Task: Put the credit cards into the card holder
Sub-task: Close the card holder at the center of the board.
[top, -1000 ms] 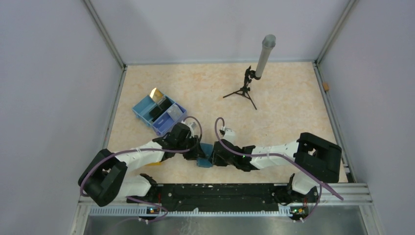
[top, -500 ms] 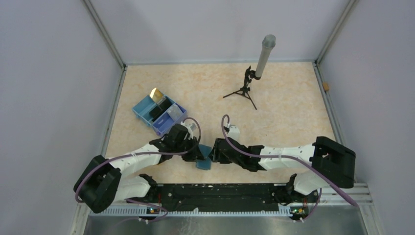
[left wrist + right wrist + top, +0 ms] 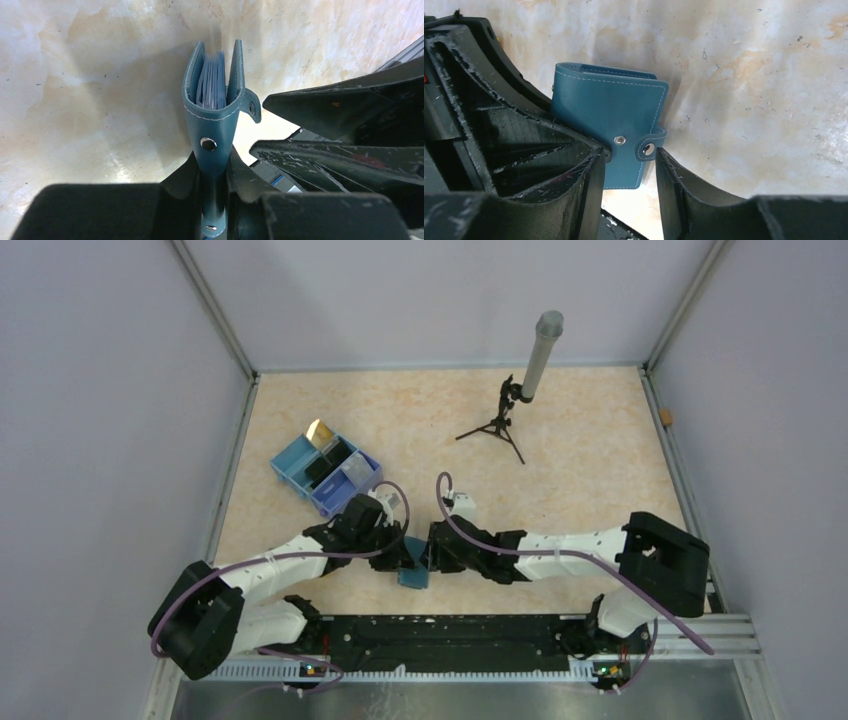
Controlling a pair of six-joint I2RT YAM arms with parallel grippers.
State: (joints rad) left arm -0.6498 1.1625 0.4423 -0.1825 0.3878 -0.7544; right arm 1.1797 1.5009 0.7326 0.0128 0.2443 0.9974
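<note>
The teal card holder stands on edge on the table, near the front middle. My left gripper is shut on its spine end; the holder gapes slightly, and pale blue leaves show inside. My right gripper is open, with its fingers on either side of the holder's clasp tab and the lower corner of the holder. The credit cards lie in the blue tray: gold, black and silvery.
A small black tripod with a grey cylinder stands at the back middle. The blue tray sits just behind my left arm. Enclosure walls ring the table. A small orange bit lies at the right edge.
My right gripper has risen a little and opened wider around the card holder's clasp side. The left gripper has closed on the holder, which has moved slightly left and nearer.
</note>
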